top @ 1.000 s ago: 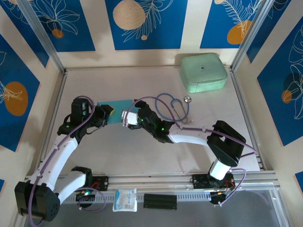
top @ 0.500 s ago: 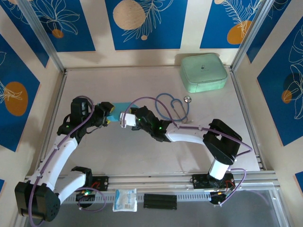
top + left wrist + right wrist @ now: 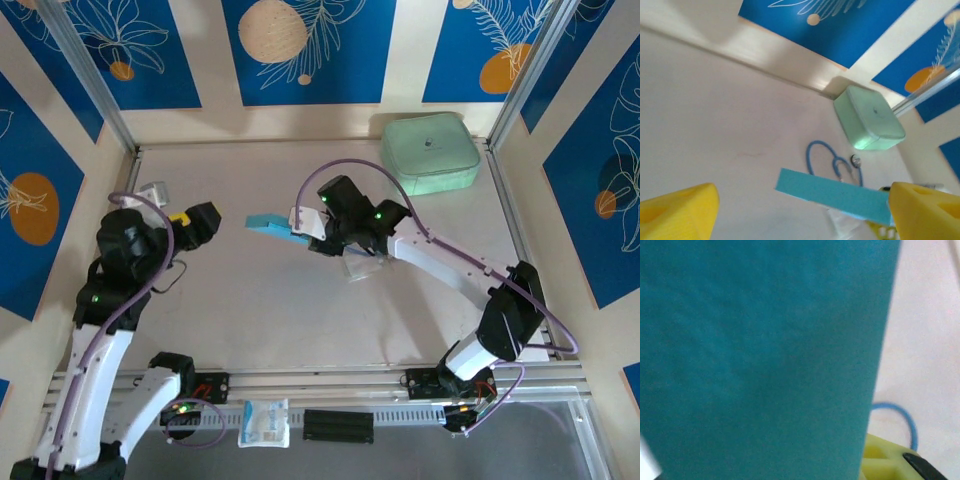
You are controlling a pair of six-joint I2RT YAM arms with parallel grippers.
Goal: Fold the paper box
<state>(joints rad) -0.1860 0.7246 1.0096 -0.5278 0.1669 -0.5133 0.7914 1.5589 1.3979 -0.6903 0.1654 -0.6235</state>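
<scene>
L tool [image 3: 196, 221] jaws wide, nothing in them. R tool [image 3: 308, 231] narrow, pinching one end of the paper box [image 3: 270, 225].

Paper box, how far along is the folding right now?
Not done yet: the sky-blue card box still looks like a flat strip. In hand: the right hand grips one end. The left hand stands open, apart. Left: probably more folding; I cannot see which flaps remain.
</scene>
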